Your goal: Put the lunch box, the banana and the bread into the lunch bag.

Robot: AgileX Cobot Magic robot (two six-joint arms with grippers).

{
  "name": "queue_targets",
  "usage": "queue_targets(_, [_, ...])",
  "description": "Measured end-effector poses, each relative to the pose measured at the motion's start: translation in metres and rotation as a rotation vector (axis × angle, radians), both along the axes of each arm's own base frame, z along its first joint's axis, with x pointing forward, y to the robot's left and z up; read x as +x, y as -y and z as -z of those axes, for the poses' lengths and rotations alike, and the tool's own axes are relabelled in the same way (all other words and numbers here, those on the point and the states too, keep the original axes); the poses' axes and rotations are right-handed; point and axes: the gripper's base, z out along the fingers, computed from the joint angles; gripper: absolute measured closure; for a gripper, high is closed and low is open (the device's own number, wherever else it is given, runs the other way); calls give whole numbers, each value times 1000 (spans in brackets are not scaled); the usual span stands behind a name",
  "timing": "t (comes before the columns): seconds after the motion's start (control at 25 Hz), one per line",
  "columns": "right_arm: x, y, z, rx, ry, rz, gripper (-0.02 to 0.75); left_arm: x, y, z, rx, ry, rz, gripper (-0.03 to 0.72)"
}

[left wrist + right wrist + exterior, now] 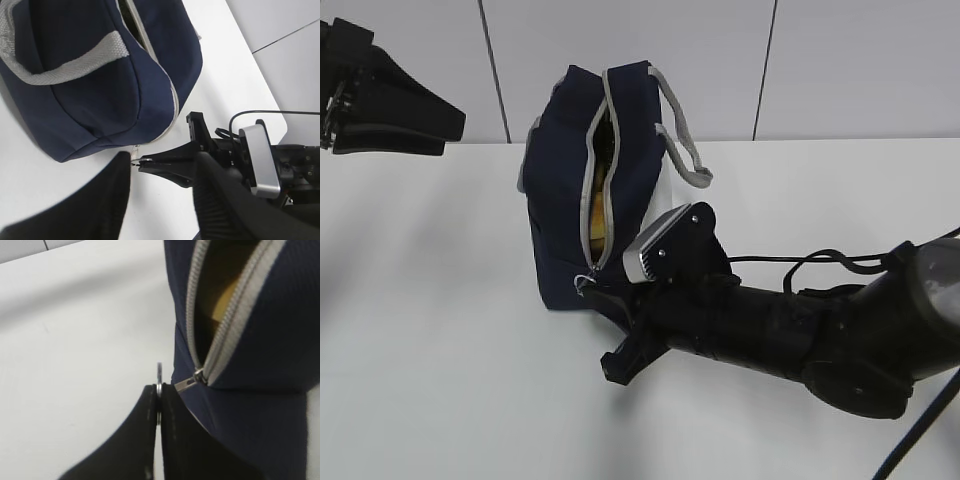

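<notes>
The right hand was pinching the zipper ring of the soft, floppy lunch bag, probably the surest hold; the left hand was empty and part open.

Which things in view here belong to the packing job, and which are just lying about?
Part of the job:
- lunch bag, zipper still open
- yellowish contents inside it, too hidden to name
- zipper pull ring, pinched in the shut jaws of the right gripper
- left gripper, held away from the bag

Lying about:
- nothing loose on the white table
</notes>
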Motion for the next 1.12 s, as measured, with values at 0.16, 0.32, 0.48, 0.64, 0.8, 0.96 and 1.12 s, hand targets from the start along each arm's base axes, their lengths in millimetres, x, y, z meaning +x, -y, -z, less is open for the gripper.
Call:
queue_targets(0.16, [-3,0,-10,-28,13,-24,754,0,0,0,0,0,0,380])
queue_targets(0.32, [-4,1,-23,-30,37,-25,754,-1,0,0,-3,-6,10,380])
queue_targets(0.48, [-2,1,-40,-72,53,-43,754,-2,1,0,-4,-10,16,380])
queue_targets(0.64, [7,6,-53,-71,38,-66,754,-2,1,0,-5,-12,20,380])
queue_targets(0.8, [21,17,-69,-53,24,-96,754,-2,1,0,-6,-14,22,380])
queue_targets(0.96, [34,18,-86,-54,33,-152,754,-2,1,0,-6,-15,23,380])
queue_targets(1.12, [41,12,-101,-59,58,-206,754,-2,1,0,-7,-15,24,380])
